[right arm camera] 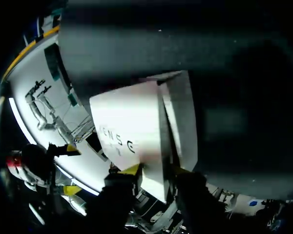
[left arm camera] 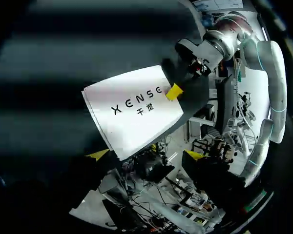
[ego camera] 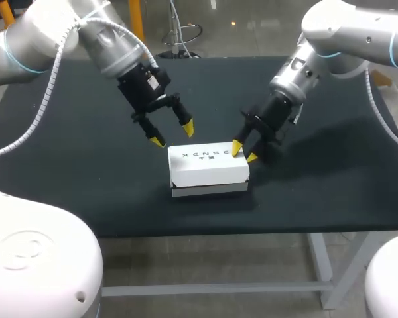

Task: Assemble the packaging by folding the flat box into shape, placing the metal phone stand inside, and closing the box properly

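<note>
A white box [ego camera: 209, 170] with dark lettering on its lid lies near the middle of the dark table, lid up. My left gripper [ego camera: 171, 132] hangs open just above and behind the box's left end, touching nothing. In the left wrist view the box [left arm camera: 136, 109] lies ahead of the wide-spread left gripper [left arm camera: 146, 155]. My right gripper [ego camera: 245, 152] is at the box's right end, one yellow tip on the lid and the other past the end. In the right wrist view the right gripper [right arm camera: 155, 170] is part open at the end of the box [right arm camera: 132, 122]. No phone stand is visible.
The black table mat [ego camera: 86, 165] stretches to both sides of the box. The table's front edge [ego camera: 252, 233] runs a short way in front of the box. Nothing else lies on the mat.
</note>
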You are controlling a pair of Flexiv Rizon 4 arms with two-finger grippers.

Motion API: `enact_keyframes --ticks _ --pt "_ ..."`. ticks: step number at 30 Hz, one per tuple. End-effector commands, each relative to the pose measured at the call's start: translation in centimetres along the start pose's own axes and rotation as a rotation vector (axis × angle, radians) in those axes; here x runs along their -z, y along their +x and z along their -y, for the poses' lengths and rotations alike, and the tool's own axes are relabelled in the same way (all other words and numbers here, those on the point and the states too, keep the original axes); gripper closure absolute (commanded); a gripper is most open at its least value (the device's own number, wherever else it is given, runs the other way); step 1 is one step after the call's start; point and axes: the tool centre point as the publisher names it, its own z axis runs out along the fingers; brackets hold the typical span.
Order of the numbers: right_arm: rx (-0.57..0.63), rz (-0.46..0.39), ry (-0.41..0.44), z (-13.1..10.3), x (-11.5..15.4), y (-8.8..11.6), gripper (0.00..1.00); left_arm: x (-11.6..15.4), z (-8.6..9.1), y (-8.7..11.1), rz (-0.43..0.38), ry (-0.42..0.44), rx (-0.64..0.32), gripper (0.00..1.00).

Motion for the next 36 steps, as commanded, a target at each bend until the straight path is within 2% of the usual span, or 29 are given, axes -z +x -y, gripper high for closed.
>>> enact_keyframes --ticks 1,6,10,27,28,30,36 --pt "0.001 0.0 0.005 -0.2 0.0 0.0 0.61 0.4 -0.6 1.0 0.29 0.038 -0.233 0.0" --pt "0.001 0.0 0.005 -0.2 0.0 0.0 0.6 0.4 -0.9 1.4 0.391 0.029 -0.402 0.0" --pt "0.001 0.0 0.005 -0.2 0.0 0.0 0.6 0.3 -1.2 1.6 0.475 -0.056 -0.609 0.0" --pt "0.001 0.0 0.005 -0.2 0.0 0.0 0.62 0.3 -1.2 1.6 0.475 -0.056 -0.609 0.0" --pt "0.001 0.0 0.005 -0.2 0.0 0.0 0.62 0.0 -1.1 1.2 0.495 -0.055 -0.656 0.0" --pt "0.001 0.0 0.005 -0.2 0.0 0.0 0.62 -0.5 -1.0 0.4 0.486 -0.029 -0.711 0.0" --pt "0.001 0.0 0.005 -0.2 0.0 0.0 0.62 -2.0 -1.0 -0.8 0.583 0.042 -0.967 0.0"
